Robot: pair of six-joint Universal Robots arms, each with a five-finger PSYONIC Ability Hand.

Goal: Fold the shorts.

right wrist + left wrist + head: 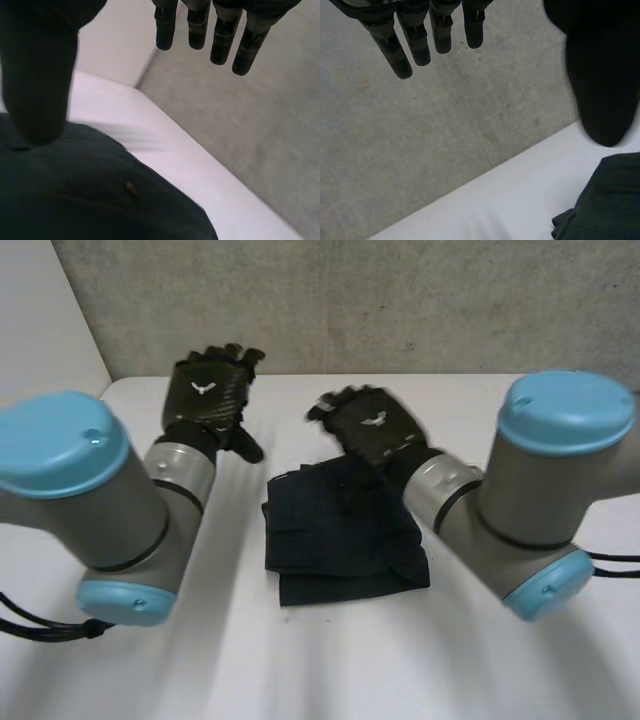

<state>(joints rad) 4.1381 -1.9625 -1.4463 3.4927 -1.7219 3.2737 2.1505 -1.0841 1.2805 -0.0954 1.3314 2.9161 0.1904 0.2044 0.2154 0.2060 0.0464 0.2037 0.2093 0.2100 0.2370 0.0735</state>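
Observation:
The dark navy shorts (340, 535) lie folded in a compact bundle on the white table (320, 660), roughly in the middle. My left hand (207, 395) is raised to the left of the shorts, apart from them, fingers (400, 47) straight and holding nothing. A corner of the shorts (607, 200) lies beside its thumb. My right hand (370, 425) hovers over the far edge of the shorts, fingers (215, 35) straight and spread, thumb above the cloth (90, 195), nothing held.
A grey wall (350, 300) stands behind the table's far edge. A white panel (40, 310) closes the far left. Bare tabletop lies in front of the shorts and to both sides.

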